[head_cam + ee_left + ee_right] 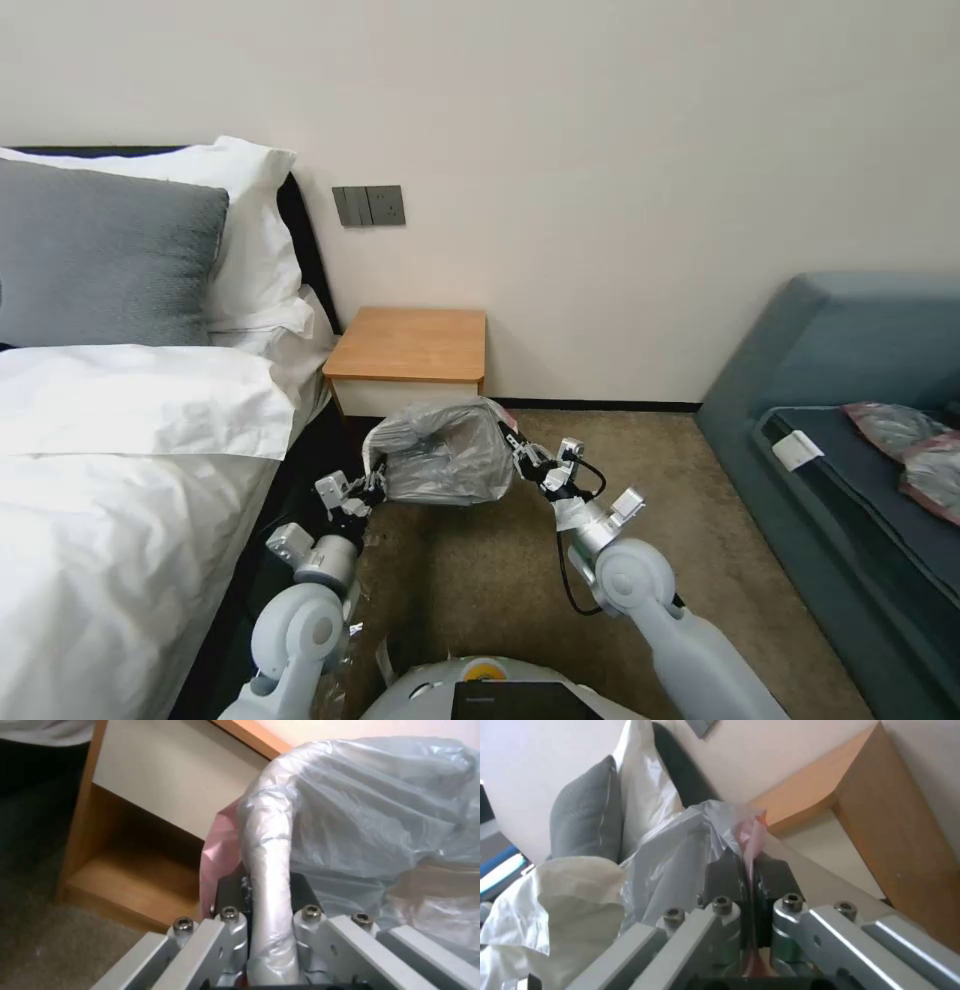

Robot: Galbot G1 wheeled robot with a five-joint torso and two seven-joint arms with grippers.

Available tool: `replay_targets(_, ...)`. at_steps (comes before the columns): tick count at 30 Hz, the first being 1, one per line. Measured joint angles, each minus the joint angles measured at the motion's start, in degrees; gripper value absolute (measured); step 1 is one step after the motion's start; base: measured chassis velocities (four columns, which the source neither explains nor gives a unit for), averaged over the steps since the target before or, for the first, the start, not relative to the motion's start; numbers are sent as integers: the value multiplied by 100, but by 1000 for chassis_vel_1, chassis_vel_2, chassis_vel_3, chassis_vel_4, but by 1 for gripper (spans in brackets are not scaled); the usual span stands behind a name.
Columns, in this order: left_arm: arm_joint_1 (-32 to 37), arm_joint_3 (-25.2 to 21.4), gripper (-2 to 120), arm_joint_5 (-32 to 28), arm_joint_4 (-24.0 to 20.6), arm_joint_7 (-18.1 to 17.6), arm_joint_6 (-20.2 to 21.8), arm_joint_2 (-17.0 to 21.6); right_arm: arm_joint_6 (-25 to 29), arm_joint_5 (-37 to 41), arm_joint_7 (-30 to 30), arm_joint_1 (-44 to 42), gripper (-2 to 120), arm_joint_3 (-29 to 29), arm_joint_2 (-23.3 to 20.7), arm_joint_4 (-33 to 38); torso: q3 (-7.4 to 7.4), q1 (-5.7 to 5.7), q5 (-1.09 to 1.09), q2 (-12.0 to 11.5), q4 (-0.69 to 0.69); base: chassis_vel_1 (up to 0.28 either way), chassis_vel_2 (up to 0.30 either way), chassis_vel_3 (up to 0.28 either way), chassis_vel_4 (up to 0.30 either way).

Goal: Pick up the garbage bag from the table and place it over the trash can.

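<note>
Filling the left of the head view, the bed [110,480] with its white sheets, white pillows and a grey pillow [100,255] runs along the wall, and a blue-grey sofa [850,400] stands at the right with two flat grey-pink plastic bags [910,445] lying on its seat. Between them, against the wall, sits the table [410,345], its orange-brown top bare, its white drawer front and lower shelf plain in the left wrist view. Just in front of the table, over the brown carpet [480,580], the garbage bag [445,455] hangs stretched between the two arms, puffed and wrinkled, off the floor. The left pincer [372,485] grips the bag's left edge; in the left wrist view a rolled band of grey plastic, pink beside it, runs between its closed fingers [227,892]. The right pincer [522,452] is clamped on the bag's right edge, its dark pads [722,877] pinched tight on a pink fold of the rim.
</note>
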Motion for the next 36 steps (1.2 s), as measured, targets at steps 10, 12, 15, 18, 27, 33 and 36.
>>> replay_targets(10, -44, -3, 3, 179, 81, -53, -42, -15, 10, -739, -29, -26, 0, 12, 13, 133, 0, 0, 0, 0, 0, 0, 0, 0, 0)
replay_targets(12, -42, 0, 3, 184, 74, -54, -42, -20, 10, -761, -37, -25, 0, 13, 12, 130, 0, 0, 0, 0, 0, 0, 0, 0, 0)
replay_targets(15, -46, 12, 3, 197, 43, -62, -45, -43, 1, -837, -65, -14, 16, 12, 22, 97, 0, 0, 0, 0, 0, 0, 0, 0, 0)
replay_targets(18, -43, 14, 3, 198, 33, -66, -45, -43, -9, -847, -94, -13, 24, 9, 30, 86, 0, 0, 0, 0, 0, 0, 0, 0, 0)
replay_targets(27, -48, -6, 3, 202, 55, -90, -60, -47, -1, -700, -139, -31, 64, 16, 71, 148, 0, 0, 0, 0, 0, 0, 0, 0, 0)
replay_targets(33, -29, -13, 3, 202, 87, -98, -82, -49, 19, -488, -175, -80, 83, 17, 130, 197, 0, 0, 0, 0, 0, 0, 0, 0, 0)
replay_targets(36, -19, -14, 3, 202, 88, -105, -98, -54, 39, -451, -193, -88, 75, 14, 180, 172, 0, 0, 0, 0, 0, 0, 0, 0, 0)
